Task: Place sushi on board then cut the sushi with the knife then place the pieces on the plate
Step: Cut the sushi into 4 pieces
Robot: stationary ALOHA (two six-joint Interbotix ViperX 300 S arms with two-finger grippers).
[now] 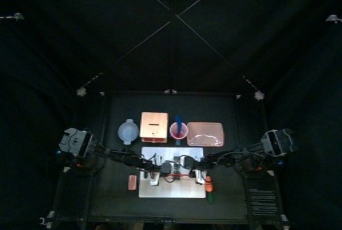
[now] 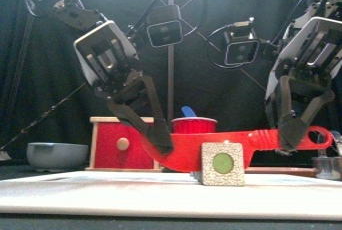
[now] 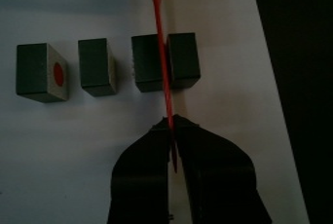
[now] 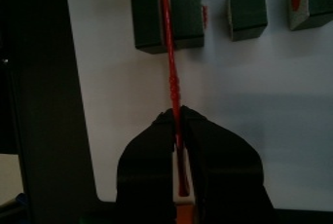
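Note:
The dark green sushi roll lies on the white cutting board (image 1: 174, 192) as a row of blocks. Two blocks (image 3: 93, 67) (image 3: 39, 70) stand apart from the rest. The other two (image 3: 184, 60) are still together, and the thin red knife (image 3: 163, 72) runs over their seam. My left gripper (image 3: 168, 123) is shut on one end of the knife. My right gripper (image 4: 176, 116) is shut on the other end, with the same pair of blocks (image 4: 189, 18) under the blade (image 4: 168, 62). In the front view the knife (image 2: 247, 140) spans from the left gripper (image 2: 158, 146) to the right gripper (image 2: 291, 139), passing behind the sushi's end face (image 2: 223, 164).
Behind the board stand the blue-grey bowl (image 1: 127, 129), the wooden box with its red drawer front (image 2: 120, 142), the red cup (image 2: 195, 126) holding a blue knife, and the pink tray (image 1: 206, 132) at the back right.

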